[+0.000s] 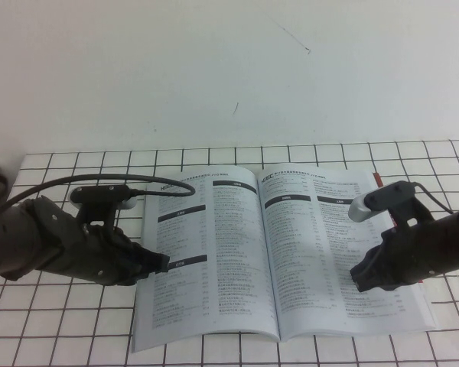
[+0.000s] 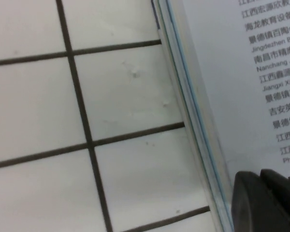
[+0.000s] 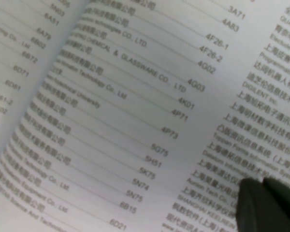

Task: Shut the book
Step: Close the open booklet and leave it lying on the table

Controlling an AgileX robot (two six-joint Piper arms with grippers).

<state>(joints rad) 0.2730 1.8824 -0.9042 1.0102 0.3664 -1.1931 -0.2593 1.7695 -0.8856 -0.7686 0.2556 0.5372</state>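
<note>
A thick directory book (image 1: 271, 252) lies open and flat on the gridded table, its printed pages facing up. My left gripper (image 1: 162, 264) is low at the book's left edge, its tip just over the left page. In the left wrist view its dark fingers (image 2: 268, 205) are pressed together over the page (image 2: 232, 72), beside the stacked page edges (image 2: 193, 111). My right gripper (image 1: 357, 279) hovers over the lower part of the right page. Its fingers (image 3: 270, 208) are also together, close above the print (image 3: 135, 96). Neither gripper holds anything.
The white tablecloth with a black grid (image 1: 76, 336) surrounds the book; a white wall (image 1: 229, 69) rises behind it. A red strip (image 1: 378, 179) shows at the book's far right corner. The left arm's cable (image 1: 130, 180) loops near the book's top left.
</note>
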